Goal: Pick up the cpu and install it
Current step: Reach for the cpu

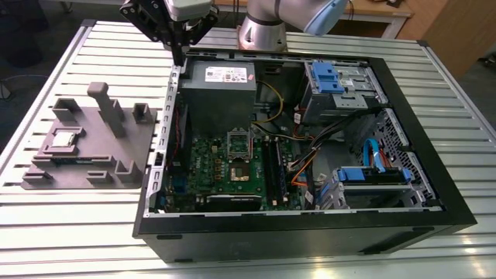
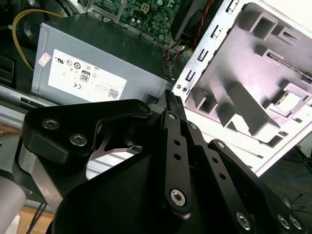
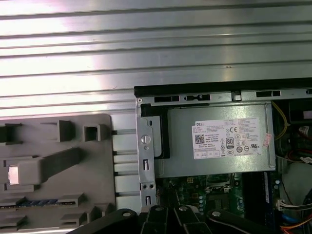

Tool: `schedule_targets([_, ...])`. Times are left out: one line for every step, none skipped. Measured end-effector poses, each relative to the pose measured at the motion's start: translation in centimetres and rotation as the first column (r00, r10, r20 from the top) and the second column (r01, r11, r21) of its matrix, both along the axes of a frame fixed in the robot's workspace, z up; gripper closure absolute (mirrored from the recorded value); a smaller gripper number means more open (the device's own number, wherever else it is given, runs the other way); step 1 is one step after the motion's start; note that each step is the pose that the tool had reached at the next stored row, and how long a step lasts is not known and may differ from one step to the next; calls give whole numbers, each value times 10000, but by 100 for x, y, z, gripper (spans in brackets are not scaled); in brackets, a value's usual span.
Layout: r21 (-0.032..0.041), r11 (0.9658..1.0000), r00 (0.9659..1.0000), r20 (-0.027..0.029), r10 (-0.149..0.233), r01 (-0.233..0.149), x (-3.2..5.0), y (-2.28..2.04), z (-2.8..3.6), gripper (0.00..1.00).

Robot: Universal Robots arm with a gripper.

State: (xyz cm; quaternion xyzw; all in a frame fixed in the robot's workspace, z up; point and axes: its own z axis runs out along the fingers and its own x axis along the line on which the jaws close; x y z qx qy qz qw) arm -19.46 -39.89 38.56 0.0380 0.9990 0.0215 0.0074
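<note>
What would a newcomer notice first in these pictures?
The open computer case, lying in the middle of the slatted table, draws the eye first. The black gripper hangs over its far corner, by the grey power supply. At the exterior view's left, the cpu lies on a grey tray.

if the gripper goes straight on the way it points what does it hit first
Probably the case's metal side rail, beside the power supply; the gripper hangs just above that edge. Depth is unclear, so it might catch the power supply instead. The cpu lies off that line.
</note>
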Motion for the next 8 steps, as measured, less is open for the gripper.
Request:
schedule_targets([0, 10000, 10000, -1, 0, 0, -5, 0, -1, 90])
schedule_targets([0, 10000, 10000, -2, 1, -1, -10, 0, -2, 90])
schedule_targets([0, 10000, 10000, -3, 1, -1, -16, 0, -3, 90])
schedule_targets([0, 10000, 10000, -5, 0, 0, -21, 0, -3, 90])
schedule_targets([0, 10000, 10000, -6, 0, 0, -27, 0, -4, 90])
schedule_targets([0, 10000, 10000, -8, 0, 0, -33, 0, -5, 90])
schedule_targets([0, 10000, 10000, -9, 0, 0, -38, 0, -5, 90])
schedule_targets([0, 10000, 10000, -10, 1, -1, -43, 0, -6, 90])
